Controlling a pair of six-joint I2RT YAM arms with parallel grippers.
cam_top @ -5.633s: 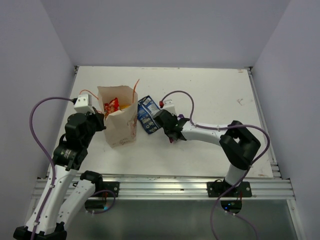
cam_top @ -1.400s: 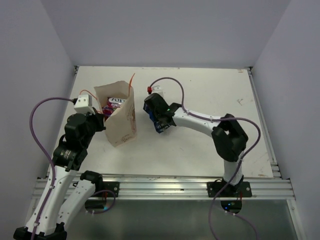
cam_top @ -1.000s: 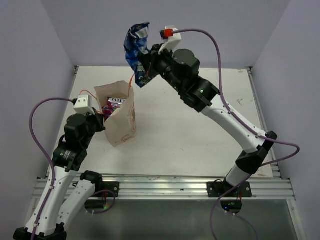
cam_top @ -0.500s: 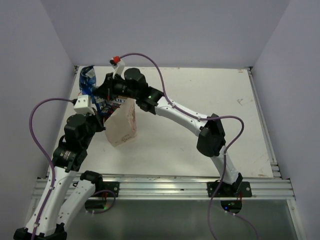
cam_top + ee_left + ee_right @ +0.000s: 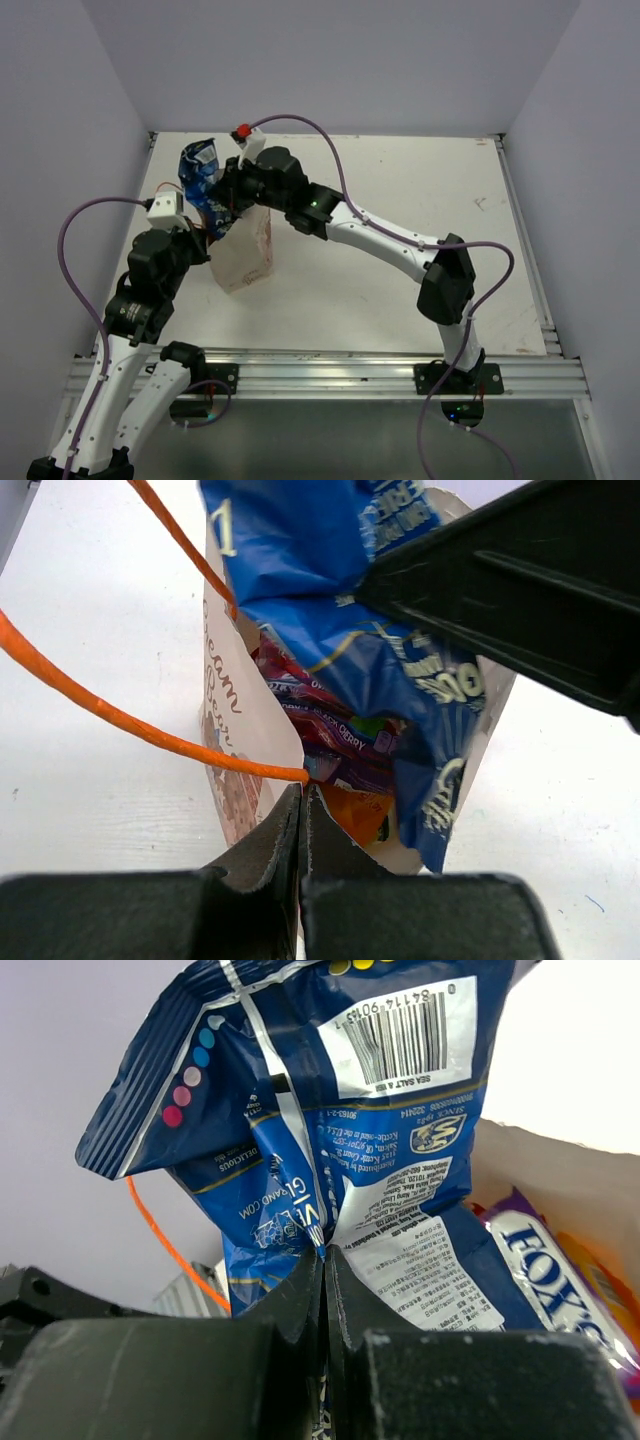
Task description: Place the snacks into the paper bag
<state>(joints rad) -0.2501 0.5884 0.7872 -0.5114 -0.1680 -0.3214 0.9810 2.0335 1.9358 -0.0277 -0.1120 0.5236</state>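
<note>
The pale tan paper bag [image 5: 247, 257] stands upright at the table's left. My left gripper [image 5: 206, 238] is shut on its near rim, beside the orange string handle [image 5: 180, 738]. My right gripper [image 5: 226, 193] is shut on the blue packet [image 5: 199, 176] and holds it at the bag's mouth, with its lower end inside the bag in the left wrist view [image 5: 340, 610]. A purple-pink packet [image 5: 335, 742], an orange packet [image 5: 362, 812] and a bit of red one lie inside the bag. In the right wrist view, the blue packet [image 5: 380, 1150] is pinched between shut jaws; the purple packet [image 5: 548, 1260] shows beyond. The green-white packet is hidden.
The white table [image 5: 400, 210] is boxed by pale walls at the left, back and right. A metal rail [image 5: 330, 375] runs along the front edge. The right arm [image 5: 390, 240] stretches diagonally across the table's middle to the bag.
The right gripper picked the blue packet up from beside the bag, raised it high, then swung it left and down to the bag's mouth. The left gripper kept its hold on the rim.
</note>
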